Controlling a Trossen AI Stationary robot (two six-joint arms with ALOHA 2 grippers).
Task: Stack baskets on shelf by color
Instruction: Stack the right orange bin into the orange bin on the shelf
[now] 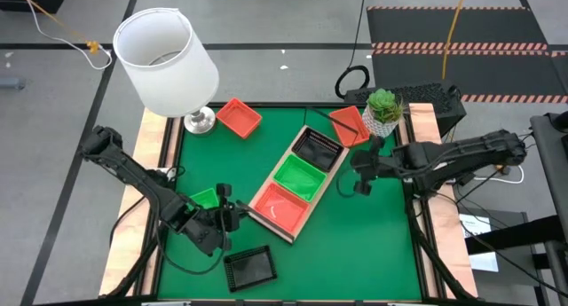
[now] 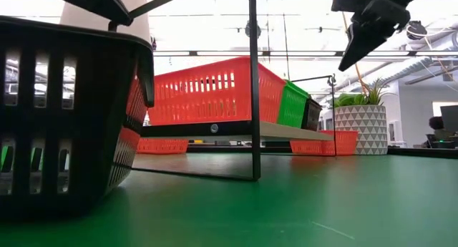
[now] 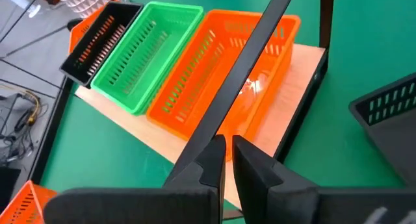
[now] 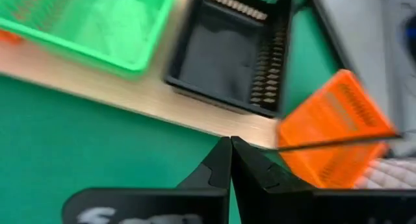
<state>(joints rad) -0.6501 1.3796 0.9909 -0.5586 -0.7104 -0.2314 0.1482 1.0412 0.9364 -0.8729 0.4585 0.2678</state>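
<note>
The light-wood shelf (image 1: 330, 177) lies slantwise on the green mat. It carries a black basket (image 1: 316, 149), a green basket (image 1: 298, 176) and an orange-red basket (image 1: 277, 206). Loose baskets rest bottom-down on the mat: two orange-red (image 1: 238, 117) (image 1: 349, 124), one green (image 1: 205, 198) and one black (image 1: 248, 268). My left gripper (image 1: 228, 215) is shut, beside the shelf's near end, between the loose green and black baskets. My right gripper (image 1: 362, 175) is shut and hangs above the mat (image 2: 365, 36), right of the shelf's far end. My left gripper (image 3: 227, 160) is shut with its fingertips at the shelf's thin dark frame bar (image 3: 240, 81), which runs straight up to them in the left wrist view. Whether they touch the bar, I cannot tell.
A white lamp (image 1: 165, 51) stands at the far left corner, with its metal base (image 1: 200, 120) on the mat. A potted plant (image 1: 383, 111) stands at the far right, beside an orange-red basket. Bare green mat (image 1: 364, 244) lies near and right of the shelf.
</note>
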